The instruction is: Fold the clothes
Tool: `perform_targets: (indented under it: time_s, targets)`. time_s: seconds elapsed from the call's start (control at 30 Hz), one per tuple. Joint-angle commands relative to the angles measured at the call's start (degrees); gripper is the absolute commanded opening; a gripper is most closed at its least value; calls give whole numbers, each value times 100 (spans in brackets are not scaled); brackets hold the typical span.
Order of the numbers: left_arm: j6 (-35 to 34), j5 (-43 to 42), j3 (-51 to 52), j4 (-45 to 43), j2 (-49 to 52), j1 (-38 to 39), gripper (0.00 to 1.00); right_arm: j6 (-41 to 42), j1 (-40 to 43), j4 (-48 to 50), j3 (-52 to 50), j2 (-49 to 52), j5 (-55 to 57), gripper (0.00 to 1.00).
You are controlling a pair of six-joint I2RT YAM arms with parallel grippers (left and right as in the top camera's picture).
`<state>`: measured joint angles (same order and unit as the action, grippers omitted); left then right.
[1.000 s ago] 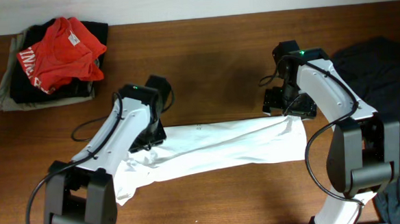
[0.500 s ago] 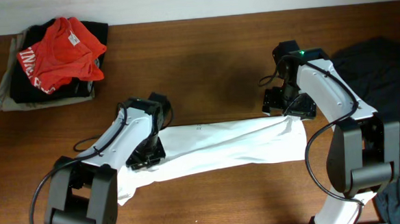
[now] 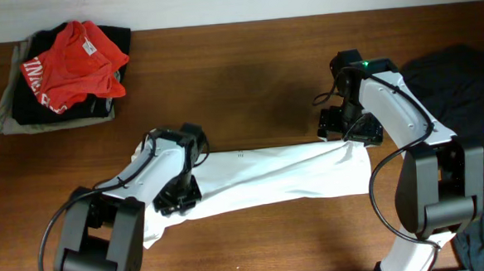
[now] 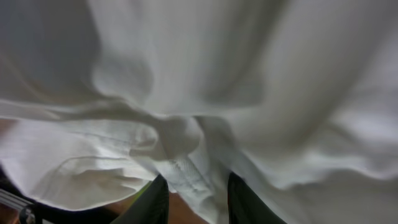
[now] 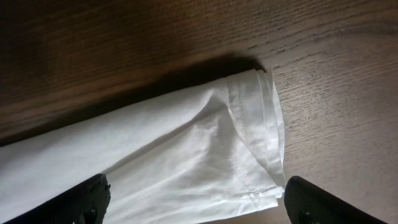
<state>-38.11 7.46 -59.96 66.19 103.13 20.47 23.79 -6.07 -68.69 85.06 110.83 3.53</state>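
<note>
Overhead: shows the white T-shirt (image 3: 277,175) drawn out as a long rumpled band across the wooden surface (image 3: 255,77), with the left gripper (image 3: 177,199) down on its bunched left end and the right gripper (image 3: 345,130) over its right end. Left wrist: finds the fingers (image 4: 154,202) narrowed onto a pinch of seamed cloth, thin folds ballooning above. Right wrist: finds the jaws spread wide and empty, straddling the stitched hem (image 5: 255,124) at the layered corner. Looks light, limp and apt to slide layer over layer; best taken at a hem or seam, pinching every layer.
</note>
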Motion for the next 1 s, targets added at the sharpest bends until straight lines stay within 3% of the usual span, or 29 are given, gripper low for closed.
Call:
perform_targets:
  time_s: [0.0, 0.27, 0.43, 0.6, 0.67, 0.83, 0.87, 0.97]
  targets:
    - [68, -212, 195, 35, 57, 22, 30, 0, -31, -11, -31, -151, 7, 93]
    - [44, 289, -570, 1088, -98, 22, 26, 2, -31, -7, -31, -151, 2, 93]
    - [50, 345, -1314, 1003, -352, 26, 29, 0, -31, -4, -31, -151, -50, 92]
    - [306, 289, -1325, 662, -323, 26, 33, -494, -31, -2, -31, -151, -584, 75]
    - [304, 284, -1325, 619, -310, 26, 34, -581, -31, -2, -31, -149, -704, 64]
    - [350, 262, -1239, 125, -278, 26, 38, -584, -35, 0, -33, -149, -702, 9]
    - [448, 203, -1165, -92, -269, 26, 42, -581, -35, -2, -33, -149, -702, 4]
    - [695, -2, -990, -614, -181, 13, 48, -581, -35, 37, -101, -149, -702, 4]
